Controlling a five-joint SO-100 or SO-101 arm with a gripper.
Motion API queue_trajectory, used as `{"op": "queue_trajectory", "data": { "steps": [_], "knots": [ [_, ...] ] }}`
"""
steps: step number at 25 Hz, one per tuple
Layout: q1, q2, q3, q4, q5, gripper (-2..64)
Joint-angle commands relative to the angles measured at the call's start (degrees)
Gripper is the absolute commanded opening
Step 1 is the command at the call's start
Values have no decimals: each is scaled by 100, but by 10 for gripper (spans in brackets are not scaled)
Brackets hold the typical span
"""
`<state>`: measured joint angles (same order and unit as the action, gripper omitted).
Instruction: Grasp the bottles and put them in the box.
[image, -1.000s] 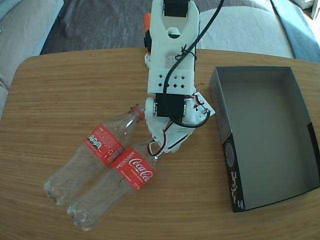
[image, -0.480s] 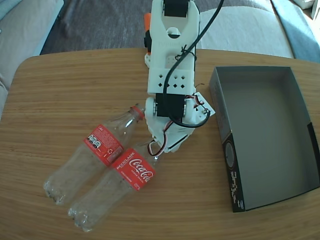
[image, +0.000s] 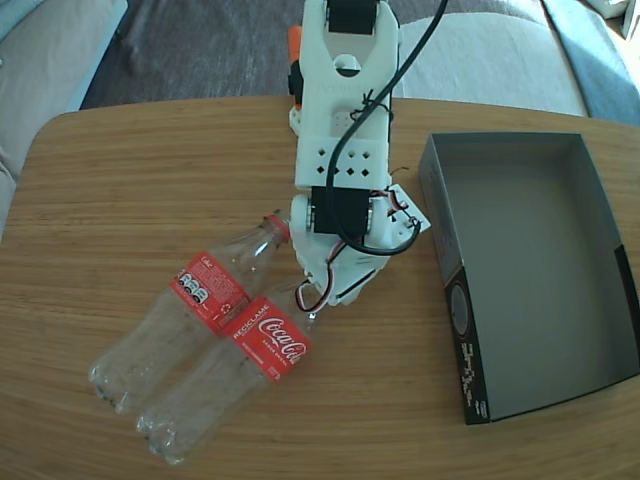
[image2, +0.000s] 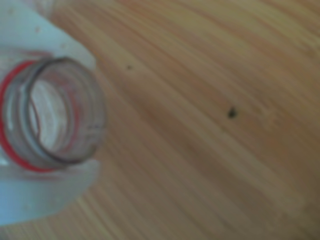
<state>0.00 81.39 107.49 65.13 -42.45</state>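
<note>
Two clear bottles with red labels lie side by side at the lower left of the wooden table in the fixed view, necks pointing up-right. The upper bottle (image: 205, 290) lies free. My gripper (image: 316, 298) sits over the neck of the lower bottle (image: 265, 340). In the blurred wrist view its open red-ringed mouth (image2: 97, 120) is held between the white fingers (image2: 35, 35) of my gripper (image2: 57, 117), which touch it on both sides. The box (image: 530, 270), grey inside with black sides, stands empty on the right.
The white arm (image: 340, 130) and its black cable reach in from the table's far edge. Grey sofa cushions (image: 480, 55) lie beyond the table. The table's rounded far-left corner is well away from the bottle bases.
The upper bottle has rolled and shifted slightly, its label turning a little. The arm and the box have stayed put.
</note>
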Motion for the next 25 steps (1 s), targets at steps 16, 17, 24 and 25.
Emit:
{"op": "queue_trajectory", "data": {
  "steps": [16,17,24,25],
  "knots": [
    [-35,1644,-729,413,-18,16],
    [-35,1775,-721,422,-18,16],
    [-316,2751,-721,826,-53,16],
    [-431,2909,-721,879,-62,16]
  ]
}}
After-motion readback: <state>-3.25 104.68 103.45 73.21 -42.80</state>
